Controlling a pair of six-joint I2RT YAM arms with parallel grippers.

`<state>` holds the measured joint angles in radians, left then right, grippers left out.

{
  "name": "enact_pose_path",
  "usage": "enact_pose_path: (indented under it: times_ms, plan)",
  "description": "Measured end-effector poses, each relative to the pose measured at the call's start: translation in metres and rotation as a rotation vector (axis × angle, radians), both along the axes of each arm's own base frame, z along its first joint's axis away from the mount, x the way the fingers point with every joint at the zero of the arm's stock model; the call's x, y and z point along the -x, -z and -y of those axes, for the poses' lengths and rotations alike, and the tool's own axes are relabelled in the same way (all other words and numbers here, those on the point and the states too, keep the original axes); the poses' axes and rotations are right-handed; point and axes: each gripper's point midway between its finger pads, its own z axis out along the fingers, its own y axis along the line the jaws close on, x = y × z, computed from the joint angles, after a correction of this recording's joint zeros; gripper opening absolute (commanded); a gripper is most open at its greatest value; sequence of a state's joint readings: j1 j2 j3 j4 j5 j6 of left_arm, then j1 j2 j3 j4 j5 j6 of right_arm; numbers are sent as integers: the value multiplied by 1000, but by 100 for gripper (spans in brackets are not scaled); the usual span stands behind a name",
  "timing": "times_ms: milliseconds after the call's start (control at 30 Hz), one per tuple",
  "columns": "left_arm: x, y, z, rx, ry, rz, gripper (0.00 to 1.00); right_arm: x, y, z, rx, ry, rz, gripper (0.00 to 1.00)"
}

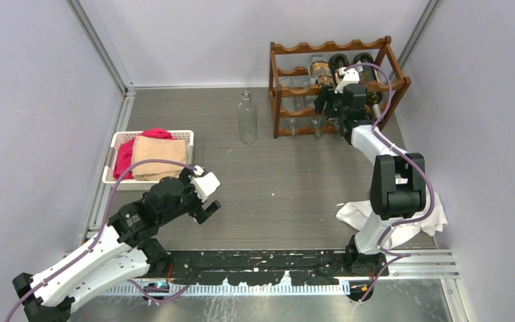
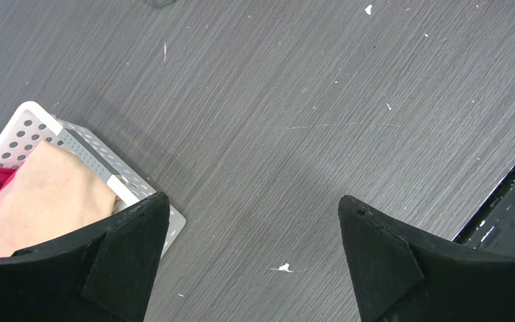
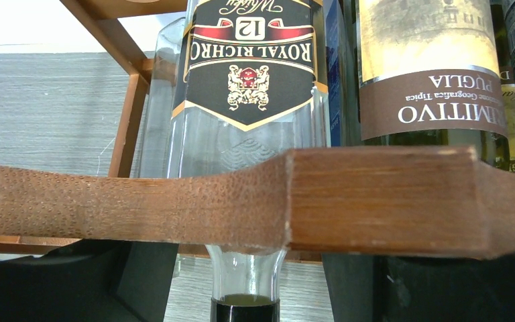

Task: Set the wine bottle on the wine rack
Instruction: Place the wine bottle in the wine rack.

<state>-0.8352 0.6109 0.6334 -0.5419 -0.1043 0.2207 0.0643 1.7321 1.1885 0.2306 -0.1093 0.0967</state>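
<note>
Top view: my right fingers (image 1: 330, 100) reach into the wine rack (image 1: 288, 48), where the wine bottle (image 1: 320, 70) lies between them. Left wrist: my left fingers (image 2: 253, 200) are spread wide above the counter (image 2: 308, 100), with a basket (image 2: 33, 124) at their left. Right wrist: my right fingers are closed on the bottle.

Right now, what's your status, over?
Left end effector open, empty. Right end effector holding the Royal Richro bottle, which lies in the wine rack. Nothing blocking; clear bottle stands left of the rack.
</note>
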Motion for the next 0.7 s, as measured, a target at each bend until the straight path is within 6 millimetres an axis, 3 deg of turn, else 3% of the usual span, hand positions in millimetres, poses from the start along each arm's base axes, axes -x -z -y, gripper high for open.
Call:
enact_pose_path:
  times_ms: [700]
  plan:
    - [-1,0,0,2,-4,1,95,1,0,0,0,0,-12,73]
